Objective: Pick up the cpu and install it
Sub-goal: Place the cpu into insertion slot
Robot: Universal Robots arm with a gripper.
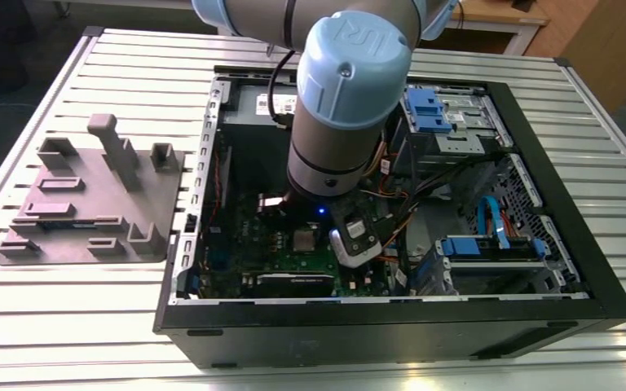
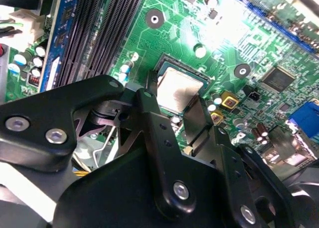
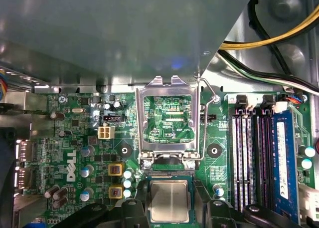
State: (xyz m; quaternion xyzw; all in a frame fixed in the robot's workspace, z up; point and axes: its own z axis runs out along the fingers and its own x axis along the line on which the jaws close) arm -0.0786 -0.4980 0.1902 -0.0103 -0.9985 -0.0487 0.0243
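Slatted metal table (image 1: 74, 301) noted, with an open computer case (image 1: 400, 326) laid on its side. A grey holder tray (image 1: 85, 212) with upright posts was seen beside the case, toward the exterior view's left. The arm (image 1: 341, 106) was reached down into the case, over the green motherboard (image 3: 75, 138).

The gripper (image 2: 172, 96) was seen low over the socket. The cpu (image 3: 169, 202) was found lying flat within the socket's dark surround, silver top up. The fingers (image 2: 149, 108) were set against two opposite edges of the chip and were judged to be clamped on it. Whether the chip was fully seated could not be told.

Risks, as judged:
- The chip could be left tilted or off its keys if it were let go unevenly, and the socket contacts could be bent by any sideways drag.
- The socket rim could be caught by a finger, given how closely it was bracketed.

Surroundings: the load plate (image 3: 169, 84) was stood open just beyond the socket, with its wire lever (image 3: 212, 96) raised beside it. Both were judged close enough to be struck. Memory slots (image 3: 249, 158) were noted near one side, and loose cables (image 3: 279, 36) well apart.
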